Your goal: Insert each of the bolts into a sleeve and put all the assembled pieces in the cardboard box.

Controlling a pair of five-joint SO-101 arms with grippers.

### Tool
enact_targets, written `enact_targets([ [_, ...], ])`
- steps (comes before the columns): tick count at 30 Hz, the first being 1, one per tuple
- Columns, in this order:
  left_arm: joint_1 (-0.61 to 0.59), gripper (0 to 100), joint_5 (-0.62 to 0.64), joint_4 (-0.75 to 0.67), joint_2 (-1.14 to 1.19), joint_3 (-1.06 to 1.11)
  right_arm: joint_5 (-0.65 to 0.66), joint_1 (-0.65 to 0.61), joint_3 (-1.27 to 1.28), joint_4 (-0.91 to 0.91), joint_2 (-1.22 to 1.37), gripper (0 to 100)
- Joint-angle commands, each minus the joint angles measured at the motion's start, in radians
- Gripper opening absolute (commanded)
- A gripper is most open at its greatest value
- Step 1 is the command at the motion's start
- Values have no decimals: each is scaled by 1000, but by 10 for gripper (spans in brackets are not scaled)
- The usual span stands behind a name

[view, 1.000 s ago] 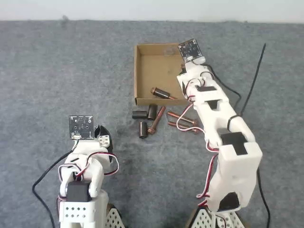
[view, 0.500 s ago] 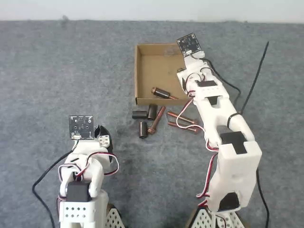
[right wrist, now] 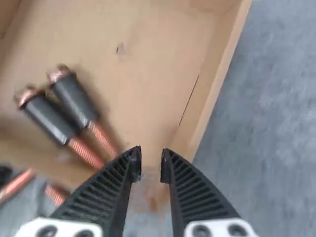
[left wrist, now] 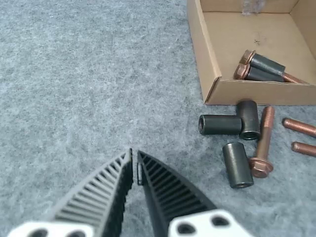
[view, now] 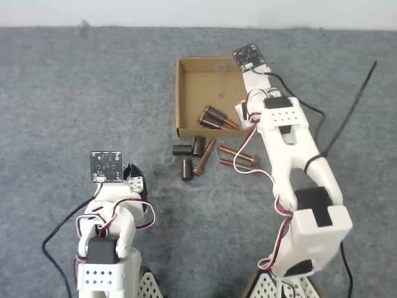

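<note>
Hanging low at lower left of the high view, the left end effector is pinched closed, empty. Mid-frame on the tabletop, three loose sleeves and three bolts lie just below the cardboard box. Two assembled pieces rest inside its near wall. Over the box's right side, the right end effector is slightly parted, empty.

left arm folded back | left pincer closed | right arm stretched forward | right pincer slightly parted
</note>
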Motion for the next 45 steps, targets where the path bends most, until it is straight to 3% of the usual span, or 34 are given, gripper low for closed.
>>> enact_targets([
  [1,-8,11,-9,2,18,-12,2,-28,-49,136,-124,51],
  [16,-20,11,-9,9,18,-10,-164,-159,-48,644,-326,6],
  [23,-204,11,-9,43,17,-10,-259,-228,-21,797,-395,6],
  [27,-288,11,-11,58,15,-10,-259,-257,104,751,-458,6],
  [35,-296,11,-11,58,17,-10,-262,-329,356,466,-624,6],
  [45,-296,11,-11,55,17,-10,-313,-335,379,185,-567,6],
])
